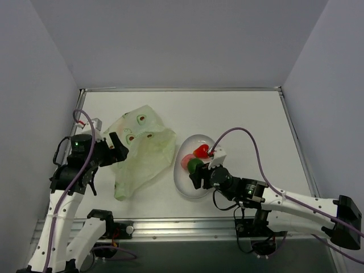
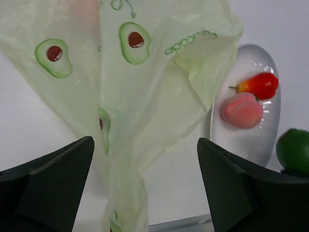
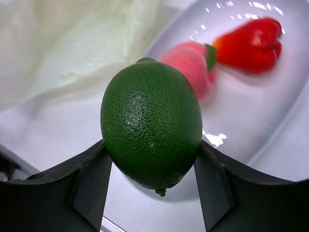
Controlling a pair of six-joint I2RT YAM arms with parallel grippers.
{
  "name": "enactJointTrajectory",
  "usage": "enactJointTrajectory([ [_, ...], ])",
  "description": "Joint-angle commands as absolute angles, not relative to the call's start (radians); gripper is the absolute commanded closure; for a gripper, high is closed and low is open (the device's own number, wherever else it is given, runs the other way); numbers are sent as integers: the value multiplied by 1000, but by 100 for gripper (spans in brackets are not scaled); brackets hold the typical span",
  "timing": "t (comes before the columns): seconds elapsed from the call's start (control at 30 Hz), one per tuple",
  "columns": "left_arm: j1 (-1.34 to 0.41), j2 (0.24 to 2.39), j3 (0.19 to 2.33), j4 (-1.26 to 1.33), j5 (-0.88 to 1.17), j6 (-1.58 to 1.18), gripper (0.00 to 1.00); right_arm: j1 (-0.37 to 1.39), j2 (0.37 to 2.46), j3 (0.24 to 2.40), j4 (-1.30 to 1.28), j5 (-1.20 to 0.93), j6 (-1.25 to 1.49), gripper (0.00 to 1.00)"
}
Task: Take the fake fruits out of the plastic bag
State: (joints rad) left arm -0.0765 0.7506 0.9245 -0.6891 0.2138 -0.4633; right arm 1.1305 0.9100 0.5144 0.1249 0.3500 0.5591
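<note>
The pale green plastic bag [image 1: 142, 152] with avocado prints lies crumpled at the left; it fills the left wrist view [image 2: 140, 82]. My left gripper [image 1: 116, 149] is open at its left edge, and a twisted strip of bag lies well below the spread fingers [image 2: 145, 183] unclamped. My right gripper [image 1: 197, 170] is shut on the green fruit [image 3: 152, 135], held over the near part of the pale grey oval dish [image 1: 185, 185]. A red fruit [image 1: 202, 151] and a pink fruit [image 1: 186, 162] lie in the dish. The dark purple and orange-red fruits are out of view.
The dish [image 2: 253, 145] stands just right of the bag, touching its edge. The table's near metal rail [image 1: 187, 227] runs below both. Grey walls enclose the white table on the left, back and right.
</note>
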Motion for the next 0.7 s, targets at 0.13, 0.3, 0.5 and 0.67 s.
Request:
enactJointTrajectory([
  [0.13, -201, 781, 1028, -801, 137, -370, 10, 1129, 1000, 508, -28, 404, 643, 66],
  [0.3, -222, 868, 1060, -815, 58, -334, 10, 1131, 1116, 544, -9, 347, 612, 64],
  [0.5, -268, 962, 1066, -812, 41, -313, 10, 1134, 1218, 575, -9, 319, 603, 59],
  [0.67, -350, 1038, 1057, -799, 9, -299, 11, 1134, 1194, 575, -11, 331, 609, 22],
])
